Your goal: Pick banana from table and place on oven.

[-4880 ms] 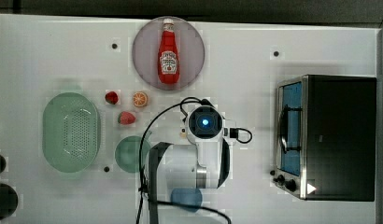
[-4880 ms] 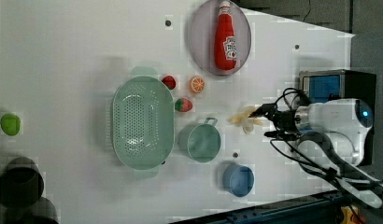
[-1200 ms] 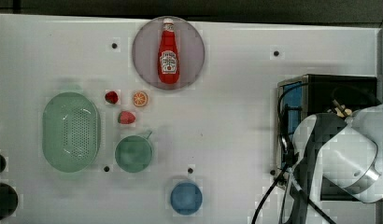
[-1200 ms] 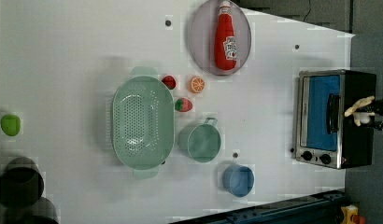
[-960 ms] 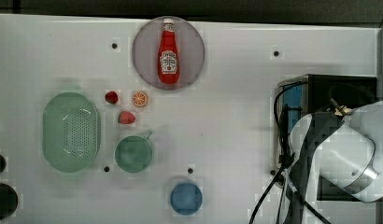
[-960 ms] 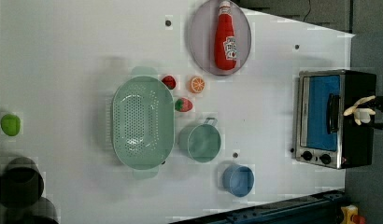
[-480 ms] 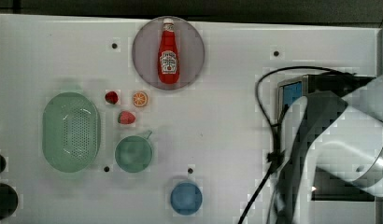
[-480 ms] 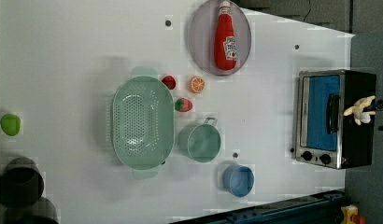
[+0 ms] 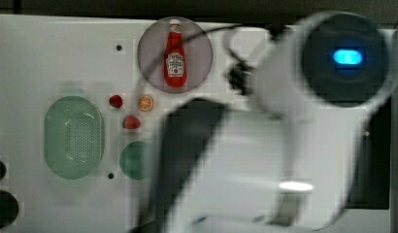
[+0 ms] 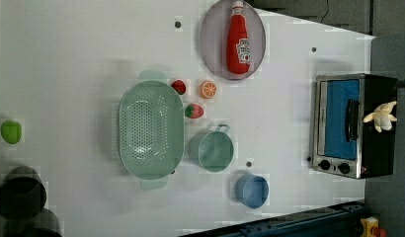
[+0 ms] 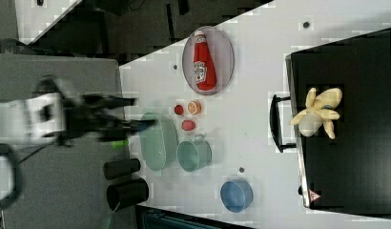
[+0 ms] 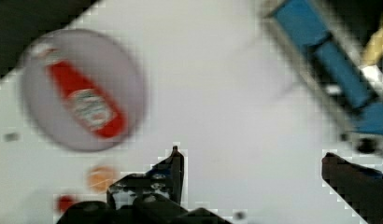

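Banana point(image 11: 317, 116) lies on oven point(image 11: 355, 157) top, near the front edge above the door handle, w/ nothing touching it; left view shows it point(image 10: 381, 117) on the black top just beside the handle side. Wrist view catches a yellow sliver of it point(image 12: 379, 44) past the blue glass door point(image 12: 336, 65).

Gripper point(image 12: 252, 175) is released, jaws spread wide, nothing between them; fingers point(image 12: 173, 170) dark, hanging over bare table point(image 12: 217, 107) between plate and oven. In right view gripper point(image 11: 131, 114) sits well apart from oven, at the right view's left, high over the bare table. Arm point(image 9: 304, 116) blurs across much of the top view.

Ketchup bottle point(image 10: 238, 42) lies on grey plate point(image 10: 210, 39). Orange slice point(image 10: 208, 89) and two red berries point(image 10: 179, 87) sit betw. plate and green colander point(image 10: 150, 131). Teal cup point(image 10: 212, 149) beside colander, blue cup point(image 10: 252, 190) nearer the left view's bottom. Green piece point(image 10: 11, 132) and dark cylinders point(image 10: 20, 197) at the left view's left.
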Tool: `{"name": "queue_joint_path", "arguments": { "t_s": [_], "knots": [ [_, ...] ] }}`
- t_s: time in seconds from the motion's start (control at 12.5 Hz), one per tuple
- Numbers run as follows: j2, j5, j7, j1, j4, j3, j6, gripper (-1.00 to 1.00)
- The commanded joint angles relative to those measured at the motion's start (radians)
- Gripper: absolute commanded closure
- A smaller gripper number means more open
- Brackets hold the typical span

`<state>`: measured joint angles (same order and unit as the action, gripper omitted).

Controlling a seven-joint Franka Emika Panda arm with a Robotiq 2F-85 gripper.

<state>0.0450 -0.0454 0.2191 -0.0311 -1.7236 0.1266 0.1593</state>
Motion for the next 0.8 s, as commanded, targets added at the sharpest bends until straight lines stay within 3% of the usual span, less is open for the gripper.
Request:
{"name": "queue_joint_path", "arguments": {
  "t_s": [0.08, 0.8],
  "knots": [
    [0.053, -0.001, -0.269, -0.040, -0.010, -0.078, -0.052, -1.00],
    [0.053, 0.001, -0.268, -0.039, -0.011, -0.079, -0.118, -1.00]
  ]
}}
